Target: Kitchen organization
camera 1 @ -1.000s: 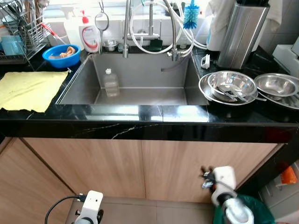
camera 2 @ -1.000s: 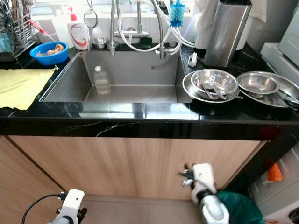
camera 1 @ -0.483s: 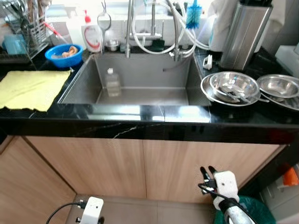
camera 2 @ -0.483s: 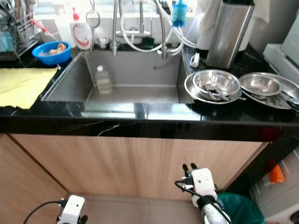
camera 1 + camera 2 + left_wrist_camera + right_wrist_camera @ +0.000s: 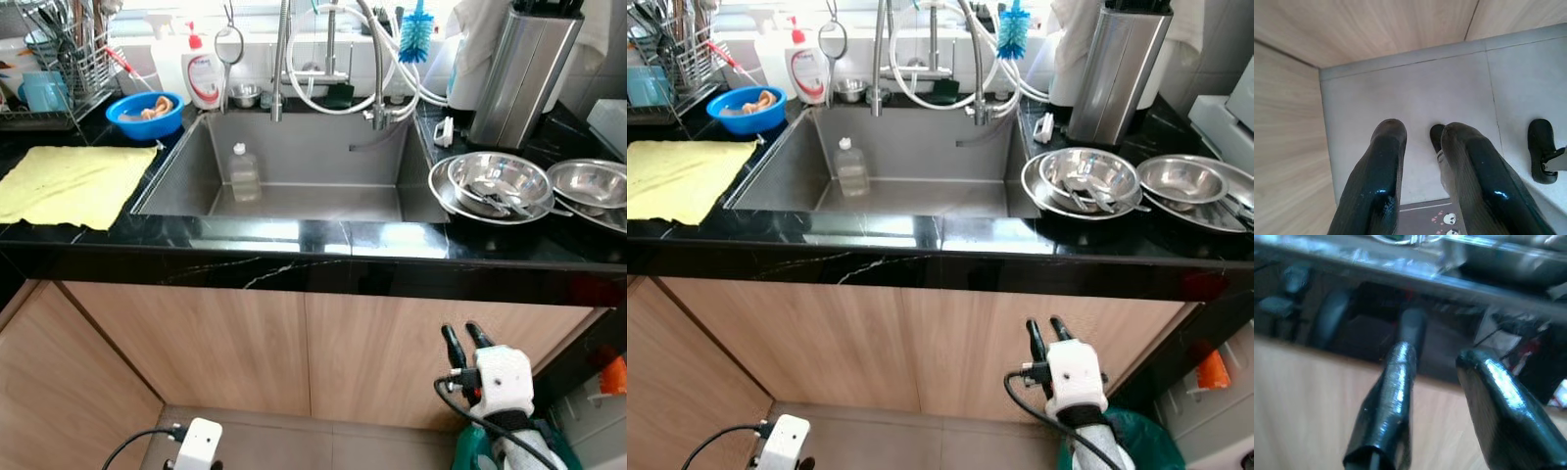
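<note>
Right gripper [image 5: 466, 335] now raised, fingers up, slightly apart, empty, w/ cabinet doors [image 5: 294, 352] behind, below counter edge. Left gripper [image 5: 1420, 134] low, cut off, parted, empty. Steel bowls [image 5: 495, 181] on counter above, right of sink [image 5: 294, 166].

Bright window backlight; countertop glare; right-wrist view blurred

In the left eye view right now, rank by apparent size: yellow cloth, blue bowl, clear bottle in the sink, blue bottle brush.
Largest to smallest as they look:
1. yellow cloth
2. blue bowl
3. clear bottle
4. blue bottle brush
The bottle and brush look close in size, and the brush stands farther back, so their order is unsure.
</note>
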### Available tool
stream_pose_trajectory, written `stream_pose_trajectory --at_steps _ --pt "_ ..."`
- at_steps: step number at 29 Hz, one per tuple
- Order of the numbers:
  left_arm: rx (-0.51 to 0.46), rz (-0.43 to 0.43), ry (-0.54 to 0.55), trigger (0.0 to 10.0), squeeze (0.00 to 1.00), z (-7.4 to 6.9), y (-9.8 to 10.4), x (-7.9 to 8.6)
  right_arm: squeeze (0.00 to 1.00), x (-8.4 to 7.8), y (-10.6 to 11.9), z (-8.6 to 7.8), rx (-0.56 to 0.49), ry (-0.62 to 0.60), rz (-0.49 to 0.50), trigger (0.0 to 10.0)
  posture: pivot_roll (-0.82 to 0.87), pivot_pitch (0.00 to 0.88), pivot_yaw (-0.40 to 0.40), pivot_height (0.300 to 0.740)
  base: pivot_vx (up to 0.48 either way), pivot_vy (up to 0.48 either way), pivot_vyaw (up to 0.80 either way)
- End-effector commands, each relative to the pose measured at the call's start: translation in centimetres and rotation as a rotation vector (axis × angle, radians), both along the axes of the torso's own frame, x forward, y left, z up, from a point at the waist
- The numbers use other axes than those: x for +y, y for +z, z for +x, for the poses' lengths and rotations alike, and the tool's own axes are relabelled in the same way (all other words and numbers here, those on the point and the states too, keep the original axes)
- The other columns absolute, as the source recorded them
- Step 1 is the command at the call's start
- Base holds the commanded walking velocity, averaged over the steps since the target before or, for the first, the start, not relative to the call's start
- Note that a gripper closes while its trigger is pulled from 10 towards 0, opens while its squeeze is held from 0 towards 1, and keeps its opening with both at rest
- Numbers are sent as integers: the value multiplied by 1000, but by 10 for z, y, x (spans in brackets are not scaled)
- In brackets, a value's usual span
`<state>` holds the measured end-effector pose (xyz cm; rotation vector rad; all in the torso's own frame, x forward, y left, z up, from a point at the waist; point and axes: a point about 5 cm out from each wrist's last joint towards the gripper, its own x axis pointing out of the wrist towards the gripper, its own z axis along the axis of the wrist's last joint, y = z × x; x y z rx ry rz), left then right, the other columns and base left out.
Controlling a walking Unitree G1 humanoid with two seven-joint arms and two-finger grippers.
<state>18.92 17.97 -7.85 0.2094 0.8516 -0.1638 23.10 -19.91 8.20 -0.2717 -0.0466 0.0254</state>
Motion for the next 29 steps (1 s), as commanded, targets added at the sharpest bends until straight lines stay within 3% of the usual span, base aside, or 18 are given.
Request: stream_pose_trajectory --at_steps 1,7,14,15,16,25,29 --pt "-21 3 -3 10000 0 5 3 -1 1000 4 16 9 -63 -6 -10 10000 -102 0 39 740 0 0 0" --pt "-67 -13 -5 10000 0 13 8 -9 1000 18 40 33 -122 -33 48 10000 -82 0 29 740 0 0 0" --pt "-104 -22 -13 10000 0 17 12 -15 1000 25 47 43 -136 -20 52 10000 -82 0 29 740 0 0 0" --pt "-117 -25 -18 10000 0 19 14 -17 827 24 50 45 -142 -22 47 10000 -81 0 30 740 0 0 0" --pt "-138 -28 -27 10000 0 21 17 -20 0 22 56 51 -156 -36 31 10000 -80 0 31 740 0 0 0" --pt "-178 -34 -43 10000 0 26 29 -25 0 7 72 65 -180 -166 44 10000 -85 0 36 740 0 0 0" --pt "-217 -42 -71 10000 0 28 52 -37 0 10 73 70 -170 -184 48 10000 -78 0 39 740 0 0 0"
